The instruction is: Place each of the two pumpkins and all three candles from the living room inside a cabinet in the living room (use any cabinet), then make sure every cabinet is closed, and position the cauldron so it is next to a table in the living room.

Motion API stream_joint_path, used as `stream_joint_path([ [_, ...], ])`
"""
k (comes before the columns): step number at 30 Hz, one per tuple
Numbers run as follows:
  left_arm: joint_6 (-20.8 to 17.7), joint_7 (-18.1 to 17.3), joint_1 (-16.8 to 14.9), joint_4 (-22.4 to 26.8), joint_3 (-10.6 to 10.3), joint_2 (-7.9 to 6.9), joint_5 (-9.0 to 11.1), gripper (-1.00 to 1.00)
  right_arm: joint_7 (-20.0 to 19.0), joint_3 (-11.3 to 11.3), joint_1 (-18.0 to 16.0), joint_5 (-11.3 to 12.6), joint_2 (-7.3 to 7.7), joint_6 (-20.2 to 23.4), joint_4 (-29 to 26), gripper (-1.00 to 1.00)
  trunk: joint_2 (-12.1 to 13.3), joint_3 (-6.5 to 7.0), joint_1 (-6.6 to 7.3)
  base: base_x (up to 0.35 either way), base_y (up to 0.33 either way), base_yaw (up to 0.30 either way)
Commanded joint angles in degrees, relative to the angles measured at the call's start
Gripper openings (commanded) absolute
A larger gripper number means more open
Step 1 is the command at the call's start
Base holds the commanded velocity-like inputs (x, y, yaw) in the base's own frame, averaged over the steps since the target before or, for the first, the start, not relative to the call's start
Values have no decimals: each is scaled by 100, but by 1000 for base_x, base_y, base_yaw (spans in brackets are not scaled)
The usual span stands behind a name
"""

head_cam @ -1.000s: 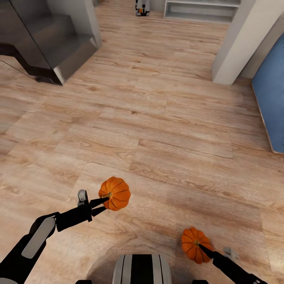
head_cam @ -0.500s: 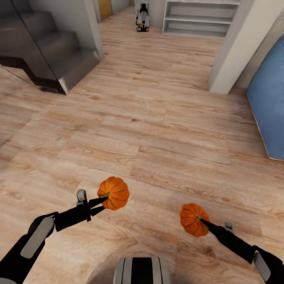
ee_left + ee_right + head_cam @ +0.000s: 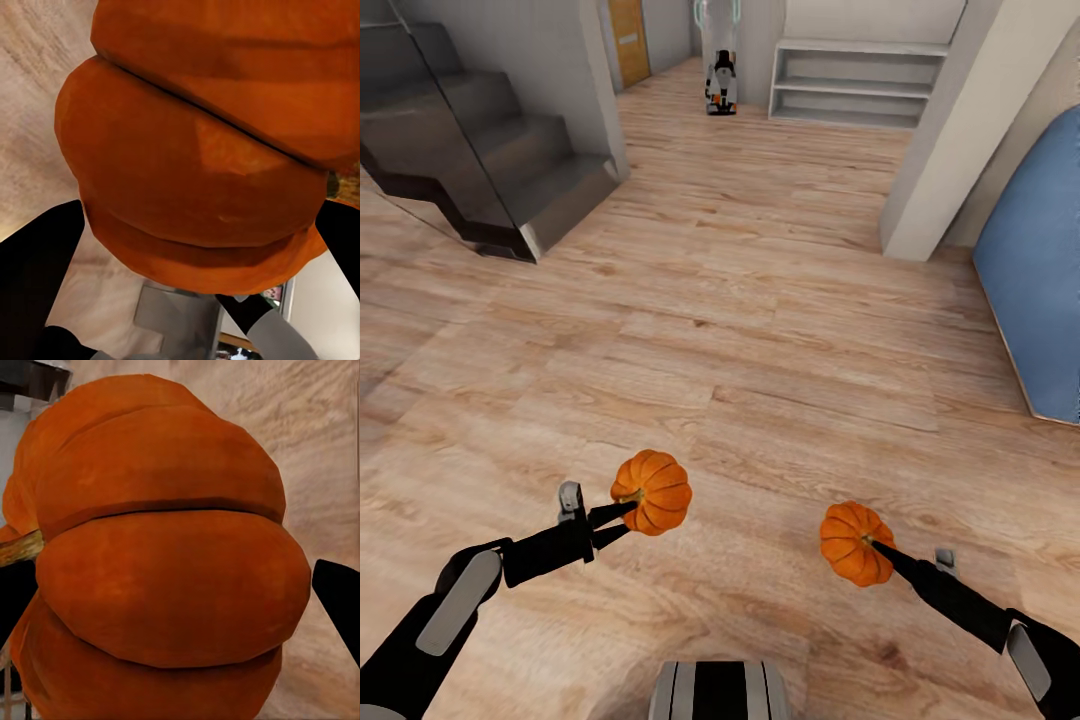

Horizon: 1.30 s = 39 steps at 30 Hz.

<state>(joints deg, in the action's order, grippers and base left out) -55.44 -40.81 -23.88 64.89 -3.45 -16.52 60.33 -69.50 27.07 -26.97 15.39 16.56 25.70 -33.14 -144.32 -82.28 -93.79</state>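
Note:
Two bright orange ribbed pumpkins are carried above the wooden floor. My left gripper (image 3: 622,517) is shut on one pumpkin (image 3: 653,492), held at the lower left of the head view. My right gripper (image 3: 872,546) is shut on the other pumpkin (image 3: 855,543) at the lower right. Up close, the left wrist view has its pumpkin (image 3: 202,150) between two dark fingers (image 3: 37,277), and the right wrist view has its pumpkin (image 3: 157,570) between its fingers (image 3: 341,600). The candles, cabinet and cauldron are out of view.
A dark staircase (image 3: 470,160) rises at the upper left. A pale pillar (image 3: 950,140) stands at the upper right, with a blue panel (image 3: 1030,290) beside it. Grey shelves (image 3: 855,85) and a small white-and-orange object (image 3: 721,80) stand far ahead. Wooden floor (image 3: 720,330) stretches between.
The head view has shifted, showing more of the far room and stairs. My right arm has lifted its pumpkin up and forward. The left arm keeps its pose.

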Motion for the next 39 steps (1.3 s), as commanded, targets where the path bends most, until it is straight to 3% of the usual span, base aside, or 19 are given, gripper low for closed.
stream_joint_path([
  [1,-20,-7,-3,-2,-7,-3,6,-100,-5,63,-1,10,-2,50,2,-100,0,19,3,0,0,0],
  [6,-20,1,-3,-2,-6,-1,6,-100,12,216,-1,2,-40,45,1,-100,7,130,16,0,0,3],
  [28,-22,-25,-3,-15,9,-11,-1,-100,25,228,-1,-10,-56,15,-1,-100,36,711,73,0,0,232],
  [35,-33,-24,-4,-61,68,-88,8,-100,25,228,-1,-9,-61,42,4,-100,46,899,91,0,0,251],
  [39,-34,-24,-3,-71,77,-218,24,-100,25,228,-1,-9,-42,47,13,-100,51,1006,101,0,0,251],
])
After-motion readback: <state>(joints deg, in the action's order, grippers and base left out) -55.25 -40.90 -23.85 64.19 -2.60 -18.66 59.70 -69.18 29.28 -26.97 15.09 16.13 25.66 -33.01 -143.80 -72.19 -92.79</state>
